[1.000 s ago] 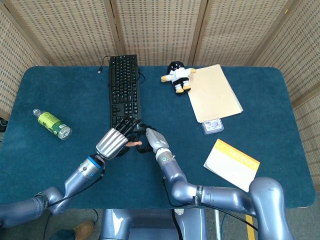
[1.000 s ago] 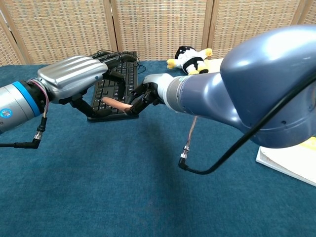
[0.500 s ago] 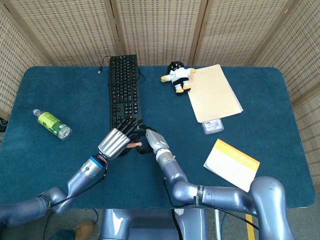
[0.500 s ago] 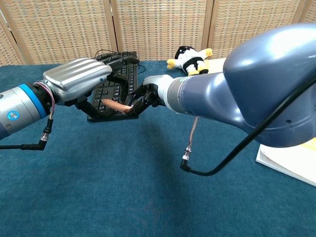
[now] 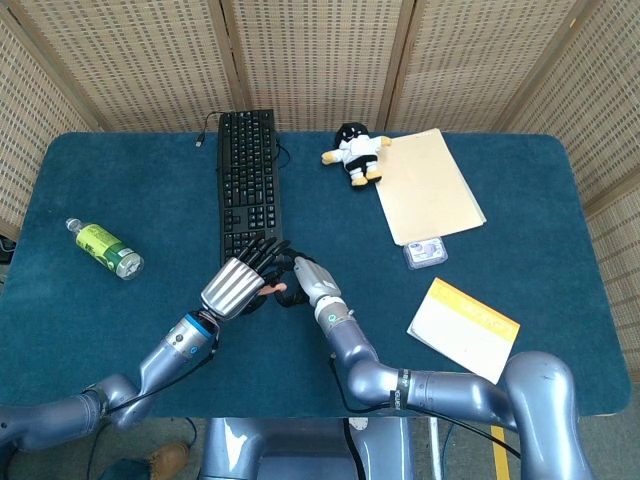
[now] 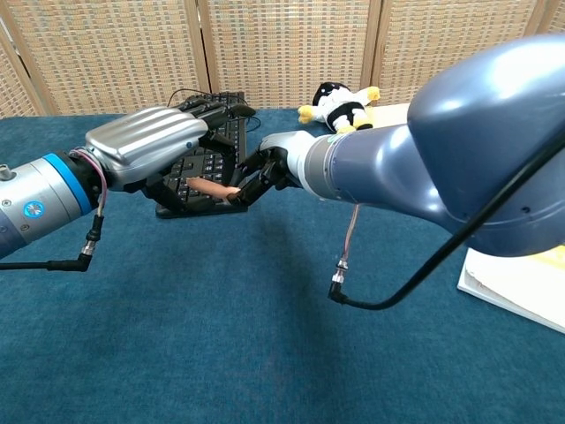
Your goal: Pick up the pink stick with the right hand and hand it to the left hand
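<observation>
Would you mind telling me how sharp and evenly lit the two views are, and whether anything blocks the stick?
Head view: even, soft light, sharp throughout, no glare. Chest view: the right arm looms large and bulged by closeness, with a mild sheen; the pink stick is sharp but partly shaded under the left hand, its end in the right hand.

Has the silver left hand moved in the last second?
Yes. The left hand has shifted rightward along the near end of the black keyboard, closing over the pink stick.

— What stands behind the hands?
— A folding screen of woven cane panels in pale wooden frames (image 5: pixel 310 55).
— And under them?
— A table covered in dark blue carpet-like cloth (image 5: pixel 520 230), evenly lit.
</observation>
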{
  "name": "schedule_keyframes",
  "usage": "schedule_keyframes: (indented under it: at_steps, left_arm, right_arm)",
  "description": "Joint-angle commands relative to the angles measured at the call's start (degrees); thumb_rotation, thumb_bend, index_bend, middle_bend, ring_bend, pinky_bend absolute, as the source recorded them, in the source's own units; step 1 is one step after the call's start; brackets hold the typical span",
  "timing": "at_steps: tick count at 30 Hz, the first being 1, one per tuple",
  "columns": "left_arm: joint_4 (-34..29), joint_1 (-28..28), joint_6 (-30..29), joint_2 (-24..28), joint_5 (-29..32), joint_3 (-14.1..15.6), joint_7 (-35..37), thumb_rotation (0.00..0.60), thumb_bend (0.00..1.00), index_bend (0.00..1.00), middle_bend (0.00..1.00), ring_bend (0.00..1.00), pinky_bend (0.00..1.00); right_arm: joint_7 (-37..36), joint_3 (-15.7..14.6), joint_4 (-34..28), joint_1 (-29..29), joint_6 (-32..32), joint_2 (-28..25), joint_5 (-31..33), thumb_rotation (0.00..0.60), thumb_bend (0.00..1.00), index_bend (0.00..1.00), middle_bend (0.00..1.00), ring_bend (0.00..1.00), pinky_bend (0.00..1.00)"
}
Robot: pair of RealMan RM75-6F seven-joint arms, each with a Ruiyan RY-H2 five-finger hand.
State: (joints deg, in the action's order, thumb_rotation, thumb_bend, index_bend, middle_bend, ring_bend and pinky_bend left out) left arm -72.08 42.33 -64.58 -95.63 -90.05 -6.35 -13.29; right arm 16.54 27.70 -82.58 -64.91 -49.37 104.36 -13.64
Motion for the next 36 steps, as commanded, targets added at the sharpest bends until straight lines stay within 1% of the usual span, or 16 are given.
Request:
schedule_keyframes:
  at_steps: [1, 8, 12, 14, 21, 25, 36]
  left_arm:
    - [0.04, 0.05, -0.11, -0.18, 0.11, -0.05, -0.28, 0.6, 0.36, 0.53, 0.0, 0.0, 0.0]
    - [-0.01, 0.24, -0.35, -0.56, 0.3, -0.07, -1.17, 0.6, 0.41, 0.56, 0.0, 0.0, 0.0]
    - [-0.06, 0.37, -0.44, -0.67, 0.39, -0.08, -1.66, 0.6, 0.48, 0.58, 0.0, 0.0, 0.0]
    - [-0.08, 0.39, -0.46, -0.74, 0.51, -0.09, -1.96, 0.6, 0.49, 0.6, 0.0, 0.0, 0.0]
    - [-0.03, 0.62, -0.45, -0.87, 0.75, -0.18, -3.3, 0.6, 0.52, 0.7, 0.0, 0.0, 0.0]
    - [-0.03, 0.73, -0.79, -0.9, 0.81, -0.38, -4.18, 0.6, 0.52, 0.74, 0.0, 0.0, 0.0]
    - [0.53, 0.6, -1.34, -0.62, 1.01, -0.35, -5.13, 0.6, 0.53, 0.79, 0.0, 0.0, 0.0]
  right_arm:
    - [-0.07, -0.08, -0.12, -0.01, -0.02, -0.16, 0.04, 0.6, 0.63, 0.69, 0.17, 0.0, 0.05]
    - [-0.5, -0.36, -0.59, 0.14, 0.26, -0.69, 0.2, 0.6, 0.64, 0.69, 0.17, 0.0, 0.05]
    - [-0.65, -0.57, -0.96, 0.18, 0.33, -1.05, 0.24, 0.6, 0.64, 0.69, 0.17, 0.0, 0.05]
    - [-0.73, -0.66, -1.16, 0.21, 0.38, -1.25, 0.24, 0.6, 0.64, 0.69, 0.16, 0.0, 0.05]
    - [-0.84, -1.08, -2.03, 0.28, 0.34, -1.99, 0.16, 0.6, 0.64, 0.7, 0.16, 0.0, 0.05]
    - [-0.92, -1.34, -2.44, 0.33, 0.32, -2.5, 0.08, 0.6, 0.64, 0.71, 0.17, 0.0, 0.05]
    - [-1.39, -2.12, -2.7, 0.9, 0.48, -3.7, 0.06, 0.6, 0.64, 0.73, 0.17, 0.0, 0.05]
